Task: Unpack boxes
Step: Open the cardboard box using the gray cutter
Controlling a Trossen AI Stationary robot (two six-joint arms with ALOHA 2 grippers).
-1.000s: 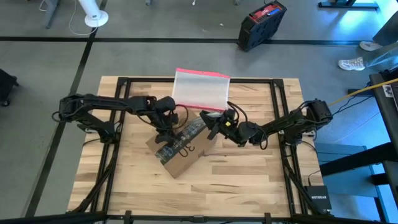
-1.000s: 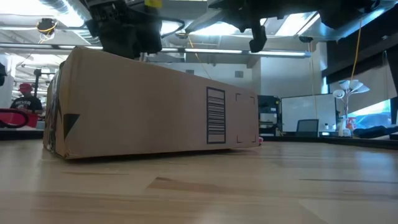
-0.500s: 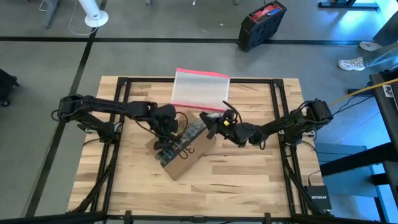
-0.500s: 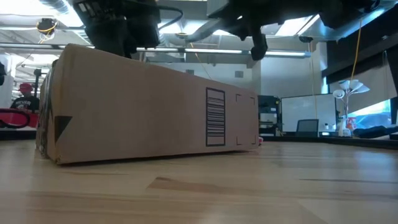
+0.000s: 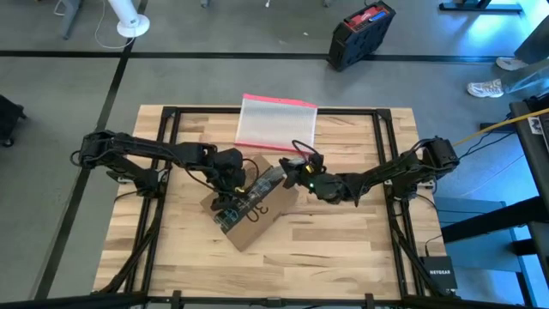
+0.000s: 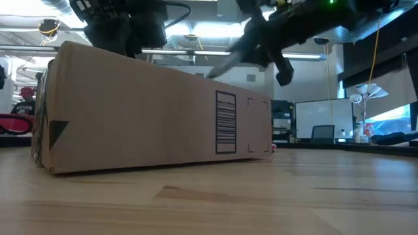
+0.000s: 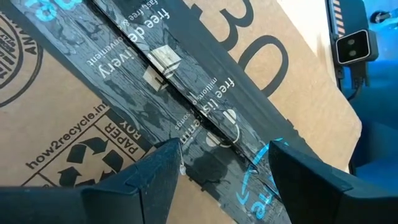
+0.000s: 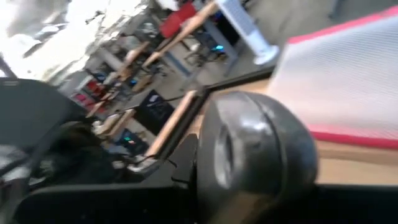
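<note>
Since the earlier frames, the cardboard box [image 5: 250, 209] had shifted only slightly, and the right gripper [image 5: 296, 172] had come down lower over the box's far corner.

From above, the box lay at an angle near the middle of the wooden table [image 5: 343, 249], its black printed tape strip [image 5: 251, 193] facing up. The left gripper [image 5: 230, 190] sat on the box's top over that tape. The right gripper hovered at the box's corner nearest the clear pouch with the pink-red edge [image 5: 276, 123], which lay just beyond the box. A black and red case [image 5: 360, 34] stood on the floor well beyond the table.

At table height, the box [image 6: 150, 114] rested flat on the wood, its barcode label [image 6: 226, 123] facing the camera. Both arms came down above its top edge.

In the left wrist picture, the left gripper [image 7: 221, 165] had its fingers [image 7: 155, 177] spread apart, straddling the tape strip [image 7: 186, 93] on the box top, gripping nothing.

In the right wrist picture, a dark rounded part filled the foreground with the pouch [image 8: 348, 81] behind it; whether the right gripper's fingers were apart or together I cannot tell.
</note>
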